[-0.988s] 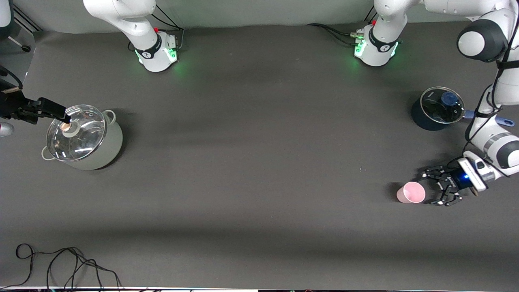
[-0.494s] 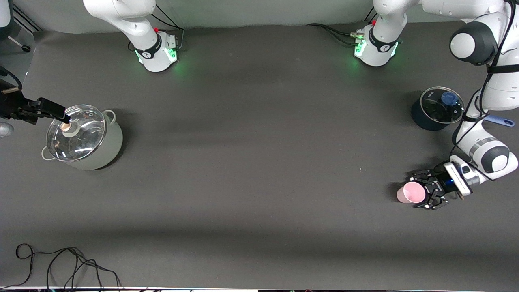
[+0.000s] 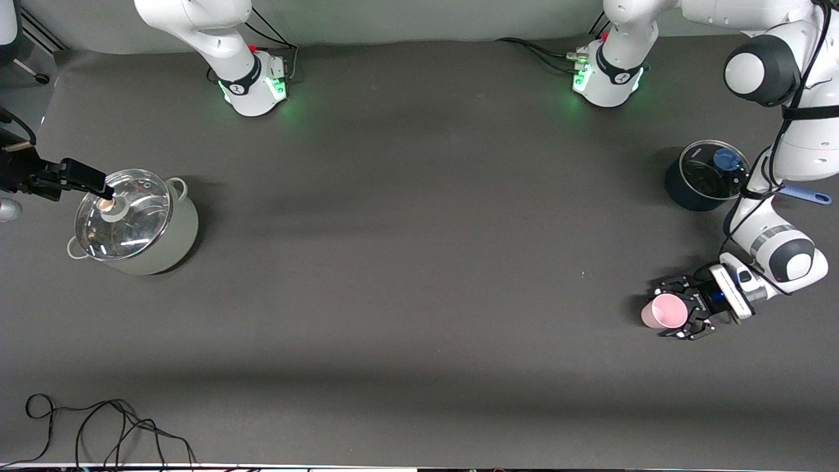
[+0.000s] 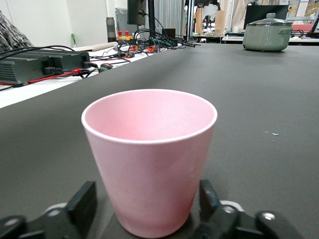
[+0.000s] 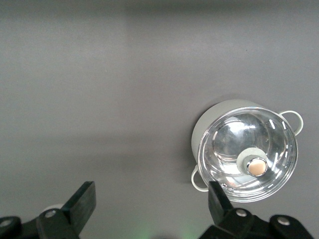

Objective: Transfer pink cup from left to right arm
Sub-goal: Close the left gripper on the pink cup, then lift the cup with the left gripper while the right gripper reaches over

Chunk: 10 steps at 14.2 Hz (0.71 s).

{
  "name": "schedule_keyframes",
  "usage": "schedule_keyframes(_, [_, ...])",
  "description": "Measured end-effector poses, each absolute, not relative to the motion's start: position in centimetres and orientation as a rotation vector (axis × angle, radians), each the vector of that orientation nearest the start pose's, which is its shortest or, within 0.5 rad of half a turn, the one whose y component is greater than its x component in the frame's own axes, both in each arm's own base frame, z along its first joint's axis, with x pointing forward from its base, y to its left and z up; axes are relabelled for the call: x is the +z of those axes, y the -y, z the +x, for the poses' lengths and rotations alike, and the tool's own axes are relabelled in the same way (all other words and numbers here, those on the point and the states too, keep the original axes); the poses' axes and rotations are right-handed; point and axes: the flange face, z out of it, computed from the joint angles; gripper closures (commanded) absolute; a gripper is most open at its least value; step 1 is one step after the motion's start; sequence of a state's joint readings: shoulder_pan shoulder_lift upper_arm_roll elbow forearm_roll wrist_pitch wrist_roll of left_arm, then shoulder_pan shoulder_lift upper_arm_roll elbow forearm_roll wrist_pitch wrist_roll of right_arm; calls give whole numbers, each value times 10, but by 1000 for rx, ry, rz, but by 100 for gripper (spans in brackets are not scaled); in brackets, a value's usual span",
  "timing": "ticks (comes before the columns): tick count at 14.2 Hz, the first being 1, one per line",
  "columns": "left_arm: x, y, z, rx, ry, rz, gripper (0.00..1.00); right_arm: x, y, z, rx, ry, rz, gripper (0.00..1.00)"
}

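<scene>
Showing glossy white arm shells with dark-grey joint caps, green lights glowing at both bases, black cables trailing along the left arm [image 3: 780, 190], a black skeletal left claw [image 3: 676, 312].

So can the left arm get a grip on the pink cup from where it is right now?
Probably yes. The left gripper is down at table level with the upright pink cup between its fingers, one on each side, and nothing else stands near it. The grip is not yet clearly tight.
</scene>
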State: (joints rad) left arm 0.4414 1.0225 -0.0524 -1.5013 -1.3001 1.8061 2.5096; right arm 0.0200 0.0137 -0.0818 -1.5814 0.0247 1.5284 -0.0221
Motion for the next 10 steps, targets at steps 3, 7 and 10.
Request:
schedule_keyframes(3, [63, -176, 631, 1258, 1219, 1705, 73, 608, 31, 553, 102, -61, -3113, 0])
schedule_keyframes(7, [67, -178, 633, 1244, 1192, 1722, 88, 608, 31, 553, 103, -61, -3113, 0])
schedule_keyframes(10, [103, -178, 648, 1211, 1129, 1763, 88, 608, 31, 553, 103, -61, -3113, 0])
